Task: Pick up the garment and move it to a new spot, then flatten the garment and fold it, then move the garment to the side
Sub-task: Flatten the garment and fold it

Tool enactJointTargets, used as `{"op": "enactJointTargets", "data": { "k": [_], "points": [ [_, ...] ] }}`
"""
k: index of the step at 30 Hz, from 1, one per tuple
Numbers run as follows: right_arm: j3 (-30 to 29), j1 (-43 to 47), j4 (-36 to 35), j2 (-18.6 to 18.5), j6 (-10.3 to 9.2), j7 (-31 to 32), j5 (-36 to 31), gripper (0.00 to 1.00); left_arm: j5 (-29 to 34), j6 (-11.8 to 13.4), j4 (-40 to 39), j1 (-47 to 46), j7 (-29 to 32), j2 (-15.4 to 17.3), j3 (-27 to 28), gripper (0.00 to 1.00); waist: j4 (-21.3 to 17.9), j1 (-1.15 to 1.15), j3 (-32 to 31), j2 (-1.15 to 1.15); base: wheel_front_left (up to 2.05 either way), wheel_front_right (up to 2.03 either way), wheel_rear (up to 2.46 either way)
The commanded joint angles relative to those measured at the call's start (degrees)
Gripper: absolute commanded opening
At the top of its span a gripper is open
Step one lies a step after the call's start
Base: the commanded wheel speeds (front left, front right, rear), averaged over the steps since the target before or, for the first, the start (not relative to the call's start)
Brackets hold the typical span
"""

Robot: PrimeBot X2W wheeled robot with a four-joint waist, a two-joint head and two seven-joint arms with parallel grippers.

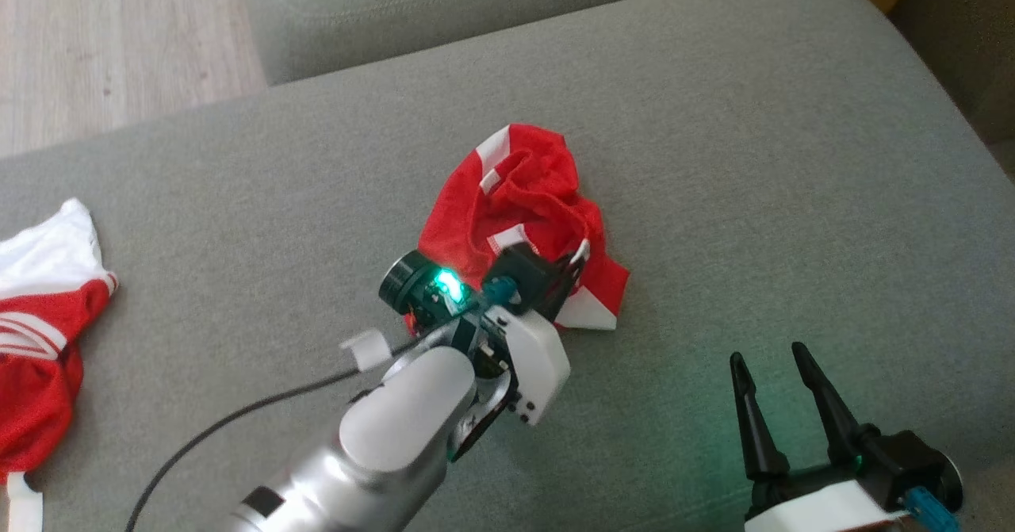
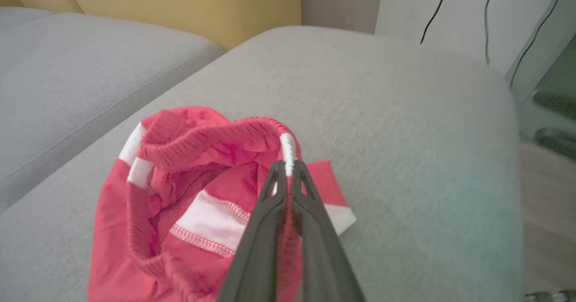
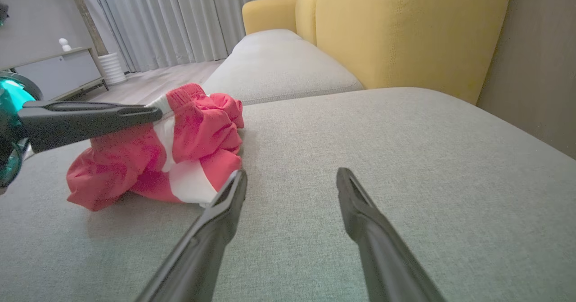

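Far left in the head view, a second red-and-white piece of clothing lies at the edge of the grey cushion, well apart from my work.

In the middle, the garment sits in a crumpled heap on that cushion. My left pincer is closed on its ribbed rim, right at a short white-stitched stretch. The rim stands raised there while the bulk rests on the cushion. The wrist view is soft here, so I cannot tell whether I have one layer or two.

I judge this cloth light, limp and thin. It will sag and trail from a single pinch rather than hold any shape. It is not fragile, and the ribbing is the thickest, least slippery part to grip. The rim is therefore the right hold. For spreading it flat, a second grip on the same rim, well apart from the first, should serve best.

To the right, my right pincer is spread open and empty. It hovers low over bare cushion, near the heap's white-banded corner.
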Motion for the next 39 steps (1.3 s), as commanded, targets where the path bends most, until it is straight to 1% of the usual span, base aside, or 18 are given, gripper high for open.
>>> {"op": "enactJointTargets", "data": {
  "k": [1, 3, 5, 11, 16, 19, 22, 25, 28, 31, 35, 39],
  "points": [
    [1.4, -2.2, -1.4, -0.5, -0.04, -0.3, 0.5, 1.00, -2.8, -0.4, -2.6, -3.9, -1.2, -0.1, 2.6, 0.00, -0.6, 0.00, -1.0, 0.00, 0.00, 0.00, 0.00],
    [1.4, -2.0, -1.3, -0.5, -0.04, -0.3, 0.6, 1.00, -7.3, -1.3, -3.8, -4.9, -1.7, -0.1, 3.1, 0.00, -1.0, 0.00, -1.8, 0.00, 0.00, 0.00, 0.00],
    [1.4, -1.8, -1.2, -0.5, -0.04, -0.3, 0.7, 1.00, -11.5, -1.5, -4.8, -7.0, -2.1, -0.1, 3.8, 0.00, -1.5, 0.00, -2.5, 0.00, 0.00, 0.00, 0.00],
    [1.4, -1.0, -0.8, -0.5, -0.04, -0.3, 1.1, 1.00, -20.5, -2.0, -5.6, -17.8, -2.6, -0.1, 5.3, 0.00, -3.4, 0.00, -4.6, 0.00, 0.00, 0.00, 0.00],
    [1.4, -0.3, -0.6, -0.5, -0.04, -0.3, 1.0, 1.00, -24.7, 0.2, -3.7, -28.8, -5.6, -0.1, 7.4, 0.00, -4.7, 0.00, -6.0, 0.00, 0.00, 0.00, 0.00],
    [0.9, -0.1, -0.7, -0.5, -0.04, -0.3, 1.0, 1.00, -26.8, 0.5, -2.2, -33.3, -6.8, -0.1, 7.6, 0.00, -4.6, 0.00, -6.5, 0.00, 0.00, 0.00, 0.00],
    [0.4, 0.2, -0.9, -0.5, -0.04, -0.3, 0.9, 1.00, -28.0, 0.2, -1.1, -34.4, -7.3, -0.1, 7.3, 0.00, -4.2, 0.00, -6.8, 0.00, 0.00, 0.00, 0.00],
    [-0.6, 0.6, -1.3, -0.5, -0.04, -0.3, 1.1, 1.00, -29.5, -0.6, 0.0, -32.1, -7.3, -0.1, 5.9, 0.00, -2.7, 0.00, -6.6, 0.00, 0.00, 0.00, 0.00],
    [-1.1, 0.7, -1.7, -0.5, -0.04, -0.3, 1.2, 1.00, -30.7, -1.4, 0.1, -25.9, -7.2, 0.4, 4.2, 0.00, -0.8, 0.00, -6.0, 0.00, 0.00, 0.00, 0.00],
    [-1.4, 0.6, -2.1, -0.5, -0.04, -0.3, 1.2, 1.00, -31.7, -1.3, -0.8, -17.3, -7.8, 2.4, 2.4, 0.00, 1.4, 0.00, -5.1, 0.00, 0.00, 0.00, 0.00],
    [-1.9, -0.2, -2.6, -0.5, -0.04, -0.3, 0.3, 1.00, -33.1, 0.3, -2.8, -5.9, -10.6, 5.9, 1.6, 0.00, 5.1, 0.00, -3.1, 0.00, 0.00, 0.00, 0.00],
    [-2.8, -2.6, -2.9, -0.5, -0.04, -0.3, -1.7, 1.00, -34.3, 0.8, -5.1, 2.0, -13.7, 8.5, 1.7, 0.00, 9.2, 0.00, -0.9, 0.00, 0.00, 0.00, 0.00]
  ]
}}
